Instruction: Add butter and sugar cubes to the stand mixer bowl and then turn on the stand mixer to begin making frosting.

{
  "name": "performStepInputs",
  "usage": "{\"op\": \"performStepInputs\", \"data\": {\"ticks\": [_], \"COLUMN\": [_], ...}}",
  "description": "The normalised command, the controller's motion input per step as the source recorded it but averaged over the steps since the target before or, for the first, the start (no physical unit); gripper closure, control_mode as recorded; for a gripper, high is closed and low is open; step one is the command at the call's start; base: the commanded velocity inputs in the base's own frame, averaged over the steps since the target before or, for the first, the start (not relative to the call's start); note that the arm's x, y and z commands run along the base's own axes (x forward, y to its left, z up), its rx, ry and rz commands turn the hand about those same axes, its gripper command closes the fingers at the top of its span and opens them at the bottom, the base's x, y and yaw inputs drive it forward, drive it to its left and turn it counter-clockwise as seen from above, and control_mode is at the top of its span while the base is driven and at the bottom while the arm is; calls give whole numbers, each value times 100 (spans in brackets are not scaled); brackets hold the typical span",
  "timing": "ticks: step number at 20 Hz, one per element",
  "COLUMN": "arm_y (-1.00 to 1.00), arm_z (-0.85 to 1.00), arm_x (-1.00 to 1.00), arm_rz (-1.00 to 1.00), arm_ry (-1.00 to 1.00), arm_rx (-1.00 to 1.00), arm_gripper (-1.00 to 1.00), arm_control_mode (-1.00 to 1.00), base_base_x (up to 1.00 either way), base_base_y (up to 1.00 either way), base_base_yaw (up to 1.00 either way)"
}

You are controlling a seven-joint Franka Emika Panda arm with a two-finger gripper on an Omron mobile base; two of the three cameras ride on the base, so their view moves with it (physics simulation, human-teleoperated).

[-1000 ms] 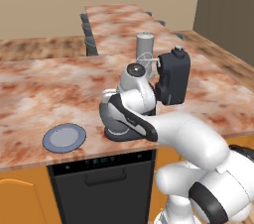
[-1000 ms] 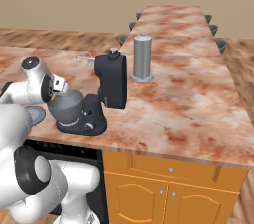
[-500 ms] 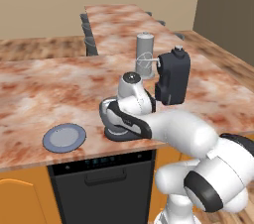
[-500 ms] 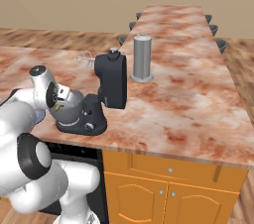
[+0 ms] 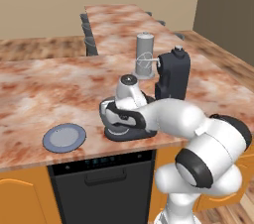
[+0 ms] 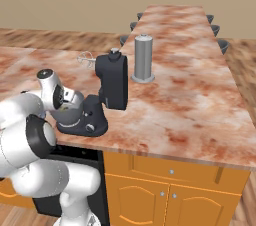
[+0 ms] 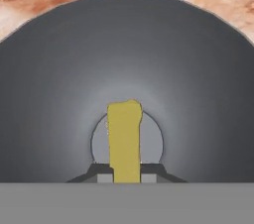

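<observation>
My gripper [image 7: 125, 176] is shut on the butter [image 7: 124, 139], a pale-yellow stick that stands between the fingertips [image 7: 101, 174]. It hangs inside the stand mixer bowl [image 7: 59, 74], just above the round bottom. From the base views my hand reaches down into the grey bowl [image 6: 71, 115], which sits on the stand mixer's dark base [image 5: 126, 134]. The mixer's black head [image 6: 115, 82] is tilted back, and its wire whisk [image 6: 86, 60] points out sideways. The sugar cubes are out of view.
A flat blue-grey plate [image 5: 63, 137] lies on the counter left of the mixer, near the front edge. A tall grey cylinder [image 5: 144, 54] stands behind the mixer. A dishwasher front [image 5: 99, 183] sits below the counter.
My hand has dropped from above the bowl's rim down into the bowl, carrying the butter. The mixer, plate and cylinder have stayed put.
</observation>
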Motion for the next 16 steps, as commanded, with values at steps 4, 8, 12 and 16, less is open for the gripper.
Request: {"op": "performStepInputs", "data": {"ticks": [4,8,12,16], "arm_y": [0,0,1,10], "arm_z": [0,-10,-23,-23], "arm_x": [33,25,13,2], "arm_rz": [0,0,0,0], "arm_ry": [0,0,0,0], "arm_rx": [0,0,0,0], "arm_gripper": [100,100,100,-100], "arm_control_mode": [-100,-100,-100,-100], "base_base_x": [0,0,0,0], "base_base_y": [0,0,0,0], "base_base_yaw": [0,0,0,0]}}
